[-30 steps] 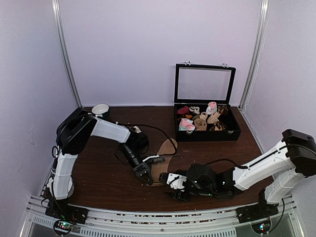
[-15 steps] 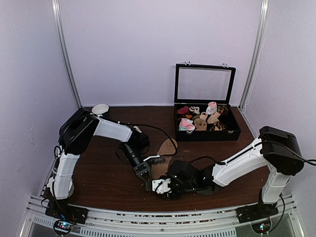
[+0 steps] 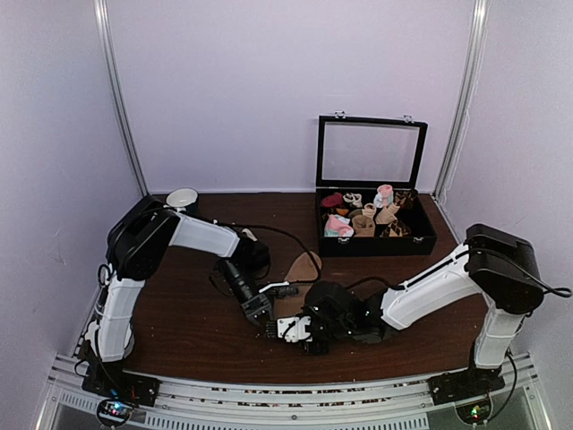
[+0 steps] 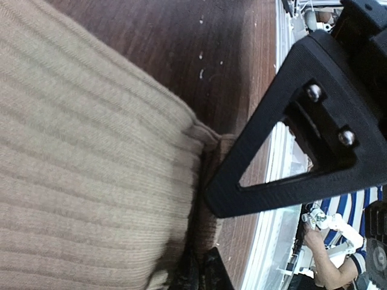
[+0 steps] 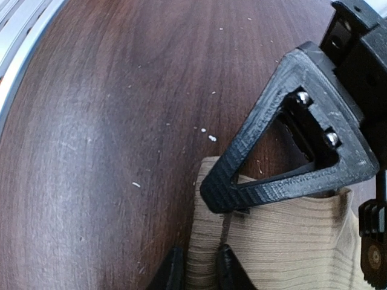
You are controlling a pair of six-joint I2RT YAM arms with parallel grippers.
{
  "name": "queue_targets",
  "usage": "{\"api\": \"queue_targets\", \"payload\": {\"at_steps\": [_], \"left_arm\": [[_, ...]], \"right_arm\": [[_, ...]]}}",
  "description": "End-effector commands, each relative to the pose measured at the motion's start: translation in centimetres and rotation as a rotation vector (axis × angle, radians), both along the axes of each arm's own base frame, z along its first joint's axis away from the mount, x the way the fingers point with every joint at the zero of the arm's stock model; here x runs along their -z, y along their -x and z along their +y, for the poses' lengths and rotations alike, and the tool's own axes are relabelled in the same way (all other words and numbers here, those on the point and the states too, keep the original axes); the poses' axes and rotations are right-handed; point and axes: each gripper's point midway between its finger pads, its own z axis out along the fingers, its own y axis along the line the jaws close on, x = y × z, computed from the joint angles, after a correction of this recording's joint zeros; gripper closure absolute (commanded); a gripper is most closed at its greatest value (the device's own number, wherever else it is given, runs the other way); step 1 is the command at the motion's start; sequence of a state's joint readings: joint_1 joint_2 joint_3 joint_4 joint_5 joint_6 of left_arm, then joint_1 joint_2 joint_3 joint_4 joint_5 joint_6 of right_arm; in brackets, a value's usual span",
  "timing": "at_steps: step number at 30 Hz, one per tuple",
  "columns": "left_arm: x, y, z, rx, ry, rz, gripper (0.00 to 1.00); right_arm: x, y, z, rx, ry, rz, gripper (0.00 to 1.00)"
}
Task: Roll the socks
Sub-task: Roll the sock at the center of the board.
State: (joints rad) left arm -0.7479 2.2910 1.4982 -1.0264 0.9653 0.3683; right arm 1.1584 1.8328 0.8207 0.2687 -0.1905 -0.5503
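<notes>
Tan socks [image 4: 91, 151] pinched by left fingers [image 4: 260, 199], right fingers [image 5: 272, 190] closing on them, both arms stretched low.

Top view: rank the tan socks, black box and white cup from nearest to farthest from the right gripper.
1. socks: mid-table, their near end at the right gripper.
2. black box: back right.
3. white cup: back left corner.

No readable text, label or number in view
</notes>
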Motion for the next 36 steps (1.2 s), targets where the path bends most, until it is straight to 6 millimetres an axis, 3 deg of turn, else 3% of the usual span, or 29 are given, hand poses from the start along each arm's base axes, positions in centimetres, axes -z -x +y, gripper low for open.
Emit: {"api": "queue_targets", "payload": {"at_steps": [1, 3, 10, 19, 23, 27, 36], "left_arm": [[2.6, -1.5, 2.1, 0.023, -0.111, -0.092, 0.86], [1.6, -2.1, 1.9, 0.024, -0.088, -0.127, 0.71], [-3.4, -4.2, 2.8, -0.005, 0.050, -0.319, 0.41], [-5.3, -3.3, 4.0, 0.026, 0.164, -0.508, 0.40], [-5.5, -1.0, 3.1, 0.105, 0.249, -0.563, 0.43], [-5.1, 0.8, 1.6, 0.212, 0.301, -0.657, 0.47], [-4.4, 0.3, -1.1, 0.323, 0.328, -0.851, 0.50]], "right_arm": [[3.0, 1.1, -2.0, -0.004, 0.118, 0.108, 0.85], [3.4, 0.9, -2.1, 0.020, 0.129, 0.154, 0.91], [3.8, 0.4, -2.2, 0.109, 0.121, 0.437, 1.00], [1.6, 1.7, -1.7, 0.265, -0.012, 0.881, 1.00], [1.3, 1.4, -1.4, 0.354, -0.060, 1.071, 1.00], [2.5, 1.2, -1.7, 0.431, -0.044, 1.209, 1.00], [3.5, 0.4, -2.6, 0.490, -0.081, 1.310, 1.00]]}}
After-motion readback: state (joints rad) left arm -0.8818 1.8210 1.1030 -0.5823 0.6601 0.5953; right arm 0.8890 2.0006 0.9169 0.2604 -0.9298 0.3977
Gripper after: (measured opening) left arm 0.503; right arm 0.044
